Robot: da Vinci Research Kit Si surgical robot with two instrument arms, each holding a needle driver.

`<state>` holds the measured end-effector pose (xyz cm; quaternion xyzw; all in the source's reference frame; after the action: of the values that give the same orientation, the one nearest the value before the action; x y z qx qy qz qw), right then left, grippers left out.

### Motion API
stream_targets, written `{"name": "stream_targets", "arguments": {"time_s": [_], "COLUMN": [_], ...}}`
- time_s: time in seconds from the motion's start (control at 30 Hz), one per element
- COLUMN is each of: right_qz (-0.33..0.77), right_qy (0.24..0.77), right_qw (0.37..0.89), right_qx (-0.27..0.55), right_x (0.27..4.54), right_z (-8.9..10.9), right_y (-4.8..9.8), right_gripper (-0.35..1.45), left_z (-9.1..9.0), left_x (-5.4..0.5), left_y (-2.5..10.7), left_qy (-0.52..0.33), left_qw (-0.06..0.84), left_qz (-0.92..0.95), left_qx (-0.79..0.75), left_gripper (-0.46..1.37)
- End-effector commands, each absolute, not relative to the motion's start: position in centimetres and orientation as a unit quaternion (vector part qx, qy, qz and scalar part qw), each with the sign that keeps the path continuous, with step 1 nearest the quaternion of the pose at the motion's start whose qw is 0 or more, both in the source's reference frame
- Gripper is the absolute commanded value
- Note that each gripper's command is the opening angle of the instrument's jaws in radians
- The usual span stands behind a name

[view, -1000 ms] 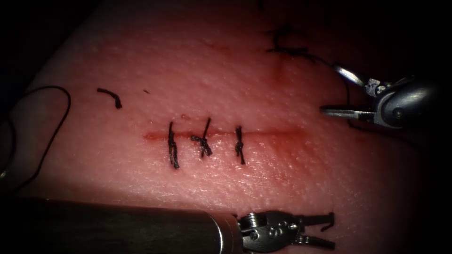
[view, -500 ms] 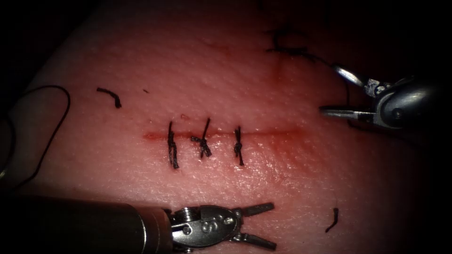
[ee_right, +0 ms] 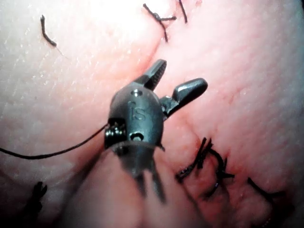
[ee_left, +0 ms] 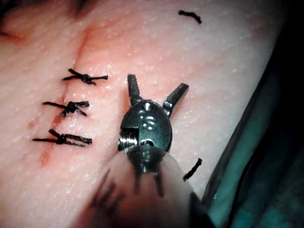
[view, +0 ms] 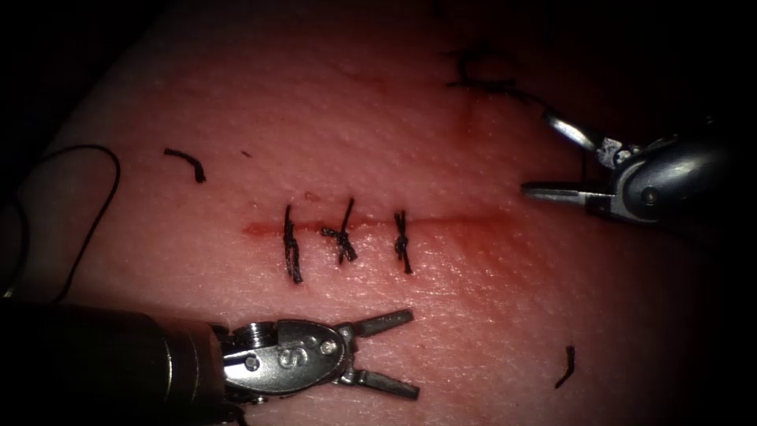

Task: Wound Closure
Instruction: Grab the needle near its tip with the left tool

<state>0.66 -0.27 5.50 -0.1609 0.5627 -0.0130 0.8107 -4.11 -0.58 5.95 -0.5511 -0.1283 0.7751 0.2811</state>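
- Left tool (view: 382,353): low in the endoscope view, below the cut, over bare tissue (view: 473,315). Fingers (view: 384,321) spread wide, nothing between them. Risk: lowered while spread like this, a tip could dig into the surface.
- Cut thread end (view: 564,366): loose on the tissue, right of the left tool. Risk: may be taken for working thread, or snag on a finger.
- Cut (view: 441,221): runs across the middle of the view. Three knotted stitches (view: 344,241) cross its left part; the right part looks unstitched, with red fluid (view: 489,244) around it. Risk: a tool brushing the knots could loosen them.
- Second cut end (view: 186,163): upper left, well apart from both tools.
- Thread (view: 98,213): long loop at the far left edge. Risk: the left shaft could catch it.
- Right tool (view: 536,154): right of the cut's end. Fingers (view: 556,190) wide apart, holding nothing; a dark strand passes near them. Risk: closing here could nick that strand.
- Thread tangle (view: 481,83): far, upper right.
- Needle: cannot tell where it lies; no tool holds it.
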Motion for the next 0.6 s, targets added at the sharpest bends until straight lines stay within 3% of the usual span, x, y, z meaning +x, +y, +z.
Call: {"name": "stream_targets", "arguments": {"time_s": [0.03,0.6], "right_qz": [-0.016,0.008], "right_qy": [0.562,0.548], "right_qw": [0.813,0.832], "right_qx": [-0.151,-0.084], "right_x": [0.66,0.81], "right_z": [5.49,5.36], "right_y": [-0.28,-0.5], "right_gripper": [1.44,1.44], "left_z": [5.93,5.5], "left_x": [-4.06,-3.16], "left_y": [-0.56,-0.21], "left_qy": [-0.124,-0.077], "left_qw": [0.277,0.274], "left_qz": [0.777,0.784], "left_qx": [-0.551,-0.551], "left_gripper": [0.68,0.75]}}
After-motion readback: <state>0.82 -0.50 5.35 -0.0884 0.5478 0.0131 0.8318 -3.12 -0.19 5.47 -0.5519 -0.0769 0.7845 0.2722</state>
